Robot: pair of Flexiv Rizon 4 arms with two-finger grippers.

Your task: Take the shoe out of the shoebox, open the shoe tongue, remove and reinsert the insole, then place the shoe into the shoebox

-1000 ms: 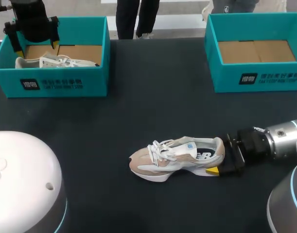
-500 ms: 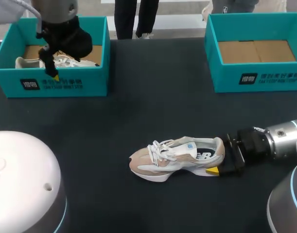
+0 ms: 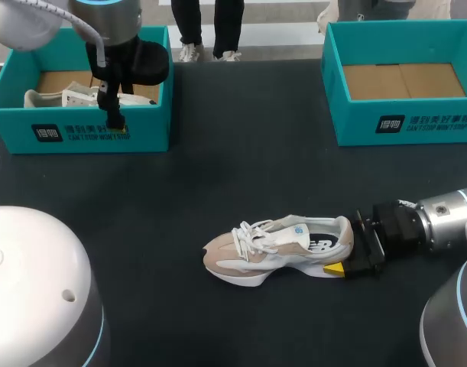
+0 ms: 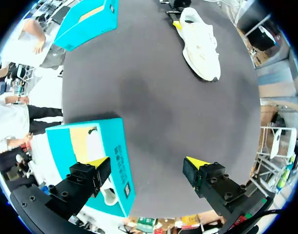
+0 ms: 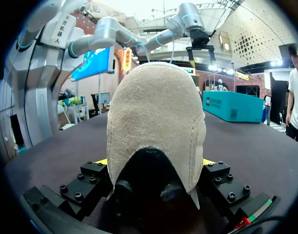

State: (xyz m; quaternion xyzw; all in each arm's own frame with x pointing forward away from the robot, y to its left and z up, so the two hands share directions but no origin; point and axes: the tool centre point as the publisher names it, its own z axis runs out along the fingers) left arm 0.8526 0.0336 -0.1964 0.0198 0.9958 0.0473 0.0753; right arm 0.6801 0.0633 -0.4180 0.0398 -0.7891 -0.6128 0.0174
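The right gripper (image 5: 156, 171) is closed on the heel of the shoe (image 3: 275, 248), one finger on each side. The shoe stands upright on its sole on the dark surface (image 3: 241, 168), near the front edge, with its toe pointing away from the gripper.

The left gripper (image 4: 148, 163) is spread wide and holds nothing. It hangs over the front wall of the left shoebox (image 3: 80, 136), one finger above the box and the other above bare surface. A second shoe (image 3: 61, 98) lies inside that box. The right shoebox (image 3: 401, 124) sits at the far right, showing its cardboard floor.
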